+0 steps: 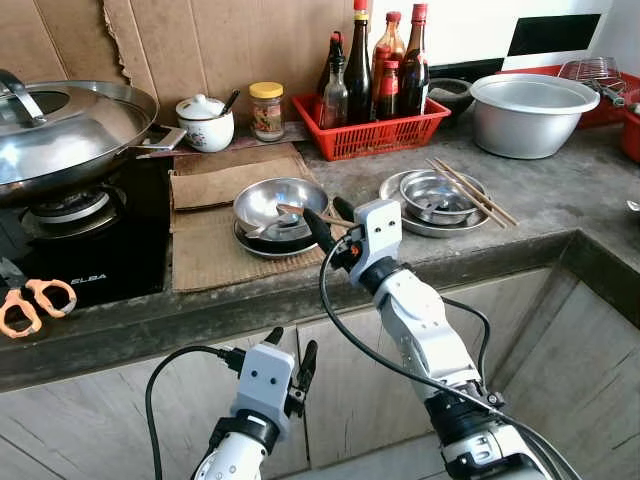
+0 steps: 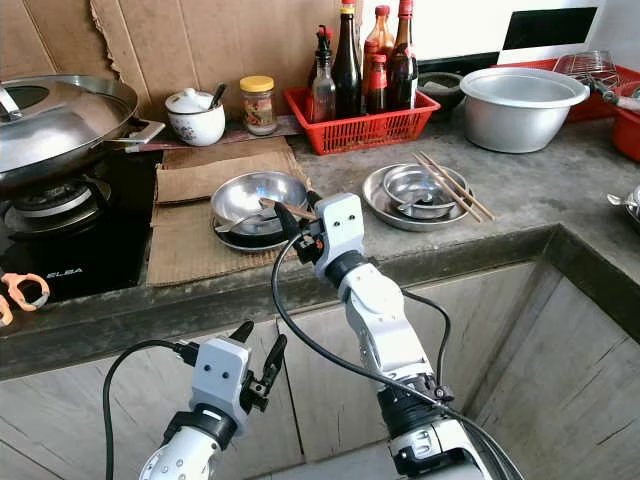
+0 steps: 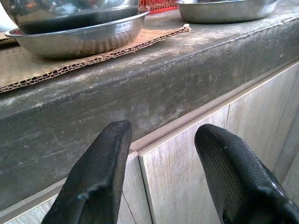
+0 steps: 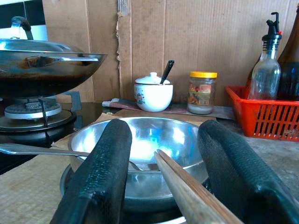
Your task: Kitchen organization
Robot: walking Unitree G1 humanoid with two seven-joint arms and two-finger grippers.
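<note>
Left eye view: my right gripper (image 1: 330,222) sits at centre frame, fingers parted, reaching over the counter edge toward the steel bowl (image 1: 279,203) stacked on its plate, where a pair of wooden chopsticks (image 1: 312,214) lies across the rim; I judge I am lined up to take those chopsticks. My left gripper (image 1: 290,350), lower centre, hangs open below the countertop in front of the cabinet door (image 1: 330,400), idle. Right of centre, a second bowl-and-plate stack (image 1: 437,200) carries another pair of chopsticks (image 1: 472,190), probably the model for sorting. Upper centre, a red basket (image 1: 368,135) corrals the sauce bottles; upper left, a lidded wok (image 1: 70,130) rests on the burner; orange scissors (image 1: 30,303) lie at the left edge; a large steel basin (image 1: 530,112) sits upper right. Right eye view: same layout, shifted slightly. Left wrist view: my two black fingers (image 3: 96,177) stand apart, empty, with the concrete counter edge (image 3: 140,93) above them. Right wrist view: fingers (image 4: 100,172) spread, the chopsticks running between them from lower centre, not yet clamped; behind, a white sugar pot (image 4: 153,91) and yellow-lidded jar (image 4: 202,92).
</note>
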